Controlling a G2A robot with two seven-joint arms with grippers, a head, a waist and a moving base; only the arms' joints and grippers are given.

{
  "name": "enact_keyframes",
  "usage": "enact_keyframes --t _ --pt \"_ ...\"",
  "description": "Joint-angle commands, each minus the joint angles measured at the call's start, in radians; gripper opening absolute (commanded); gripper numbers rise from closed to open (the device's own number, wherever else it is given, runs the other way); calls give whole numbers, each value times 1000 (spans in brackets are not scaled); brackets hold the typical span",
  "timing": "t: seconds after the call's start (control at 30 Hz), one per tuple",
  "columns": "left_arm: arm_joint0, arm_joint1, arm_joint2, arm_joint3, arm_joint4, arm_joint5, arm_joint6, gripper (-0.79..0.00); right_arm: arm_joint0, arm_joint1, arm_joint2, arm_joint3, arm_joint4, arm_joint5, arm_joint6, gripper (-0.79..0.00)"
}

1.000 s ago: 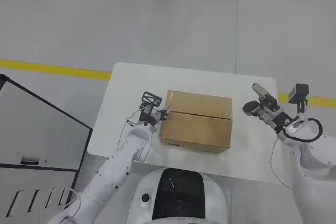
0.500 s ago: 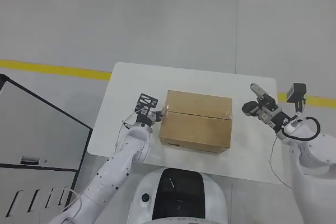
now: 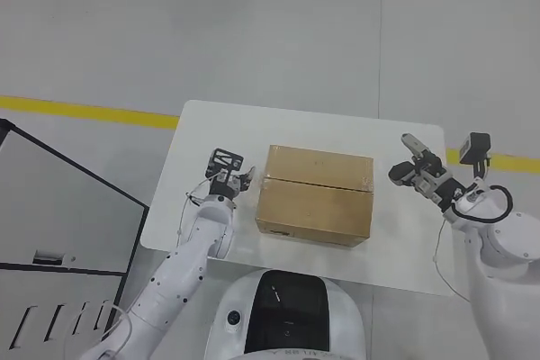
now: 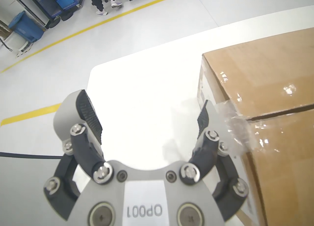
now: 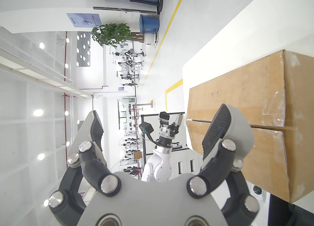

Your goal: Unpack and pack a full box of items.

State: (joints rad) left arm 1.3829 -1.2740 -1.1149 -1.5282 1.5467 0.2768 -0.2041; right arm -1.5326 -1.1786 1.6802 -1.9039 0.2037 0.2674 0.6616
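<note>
The closed cardboard box (image 3: 315, 193) lies on the table (image 3: 198, 126) between the two hands, with its long axis and taped seam running from one hand to the other. The left hand (image 4: 147, 114), fingers apart, sits just beside the crumpled tape (image 4: 235, 123), likely to peel it. The right hand (image 3: 405, 157), also spread, hangs near the far end.

Matt brown cardboard box (image 4: 269, 84); glossy, crinkled clear tape (image 4: 235, 123) just beside the left claw (image 4: 144, 106) and its ribbed black pad (image 4: 203, 117); smooth white table (image 4: 147, 77) beneath the claw.
</note>
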Motion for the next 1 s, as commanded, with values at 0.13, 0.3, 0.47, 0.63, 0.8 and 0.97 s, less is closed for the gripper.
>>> enact_keyframes --t 0.13,0.3,0.47,0.63,0.8,0.97 --pt "43 0 -29 -114 -90 -67 -37 0 -6 4 5 2 10 4 -6 0" --pt "118 5 -32 -219 -96 -112 -59 0 -7 6 2 6 18 4 -7 0" --pt "147 7 -30 -226 -73 -138 -60 0 -6 9 -5 6 23 3 -10 0" --pt "126 0 -21 -160 -50 -100 -45 0 -6 12 -7 6 22 4 -11 0" --pt "90 -10 -14 -97 -67 -72 -19 0 -10 14 -6 7 24 3 -14 0" --pt "59 -19 -6 -46 -65 -42 -7 0 -13 17 -7 7 28 4 -17 0"
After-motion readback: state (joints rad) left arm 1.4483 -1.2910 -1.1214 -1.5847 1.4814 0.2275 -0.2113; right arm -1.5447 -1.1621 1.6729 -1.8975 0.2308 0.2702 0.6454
